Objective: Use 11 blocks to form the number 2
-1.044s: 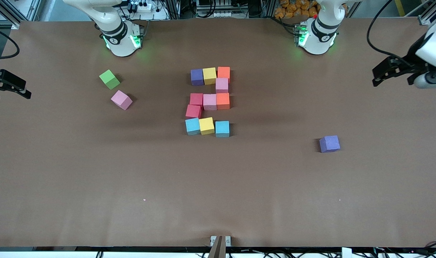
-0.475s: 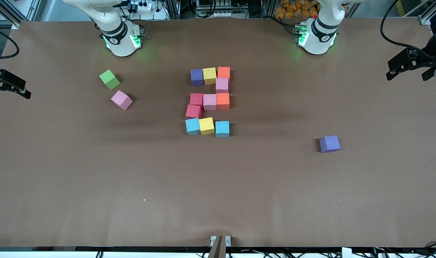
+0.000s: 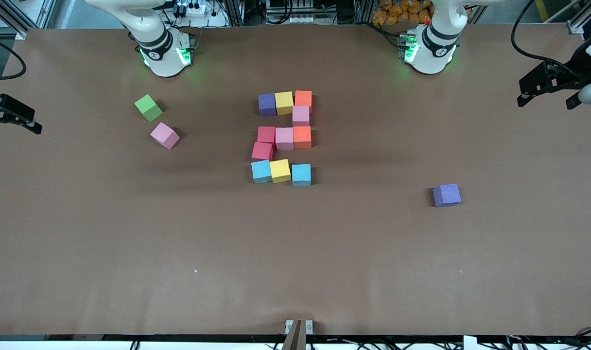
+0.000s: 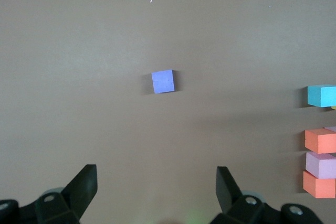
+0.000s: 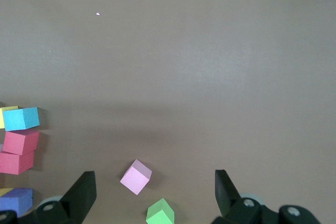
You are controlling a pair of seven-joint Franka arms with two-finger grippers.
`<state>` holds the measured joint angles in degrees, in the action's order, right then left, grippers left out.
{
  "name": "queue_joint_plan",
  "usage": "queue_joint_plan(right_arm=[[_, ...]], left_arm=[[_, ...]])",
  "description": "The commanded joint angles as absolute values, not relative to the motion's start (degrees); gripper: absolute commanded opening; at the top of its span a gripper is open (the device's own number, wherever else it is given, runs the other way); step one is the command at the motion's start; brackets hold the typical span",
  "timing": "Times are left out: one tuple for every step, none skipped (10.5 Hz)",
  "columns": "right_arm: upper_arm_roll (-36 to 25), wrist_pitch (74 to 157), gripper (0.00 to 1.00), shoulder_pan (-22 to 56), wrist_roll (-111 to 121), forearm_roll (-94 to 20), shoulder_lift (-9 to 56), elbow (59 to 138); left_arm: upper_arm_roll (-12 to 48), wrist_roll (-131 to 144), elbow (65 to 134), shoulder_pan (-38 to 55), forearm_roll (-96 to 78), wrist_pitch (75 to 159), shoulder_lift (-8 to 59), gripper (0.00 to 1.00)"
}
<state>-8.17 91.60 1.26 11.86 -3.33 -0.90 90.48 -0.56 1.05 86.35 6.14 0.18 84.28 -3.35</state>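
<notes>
Only the left gripper (image 3: 548, 90) is shifting since the earlier frames, drawing back toward the upper right edge of the front view; it is hanging over the table's end with jaws spread wide and nothing between them, as its fingertips (image 4: 86, 179) are showing in the left wrist view. Below it, a stray purple cube (image 3: 446, 195) is sitting alone in the right half of the frame, well apart from the rest. At the left edge, the right gripper (image 3: 11, 119) is waiting, also wide and empty. Near it, in the upper left, a green cube (image 3: 148, 107) and a loose pink cube (image 3: 165, 135) are lying close together. At centre frame the number 2 (image 3: 283, 138) is lying complete on the brown table (image 3: 295, 253): purple-yellow-orange bar on top, pink link, red-pink-orange middle bar, red link, blue-yellow-blue bar at the bottom.
</notes>
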Motion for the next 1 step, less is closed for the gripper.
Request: queue_joint_plan(right_arm=[[-7.91,91.32,1.0,0.7,12.22,-3.69,-0.97,89.82]], left_arm=[[-1.5,0.0,85.78,7.21,-0.44,83.32,-3.6,1.0]])
